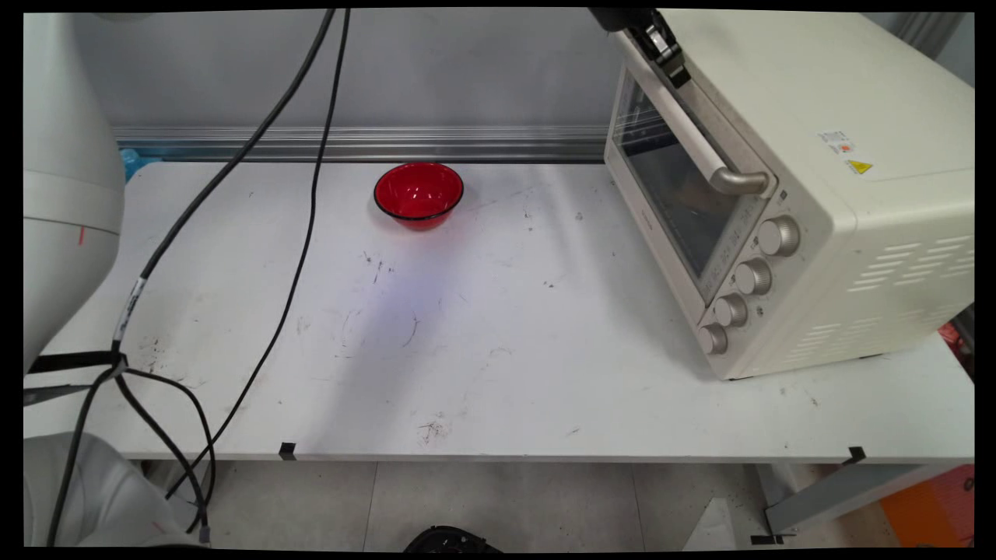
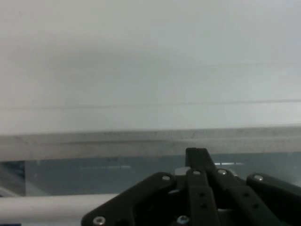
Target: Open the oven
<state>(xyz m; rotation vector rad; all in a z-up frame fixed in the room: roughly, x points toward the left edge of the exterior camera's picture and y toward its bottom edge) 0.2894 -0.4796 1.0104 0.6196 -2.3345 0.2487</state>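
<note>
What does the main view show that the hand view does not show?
Only the main view shows the red bowl, empty, at the back of the white table, and the oven's knobs. Only the hand view shows the black linkage close up, against the top of the door. Both show the end effector at the oven, by the door handle.

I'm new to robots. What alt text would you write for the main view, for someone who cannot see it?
A black gripper at the top edge sits at the upper end of the handle on a cream toaster oven, which stands at the right of a white table. A red bowl sits near the far edge.
</note>
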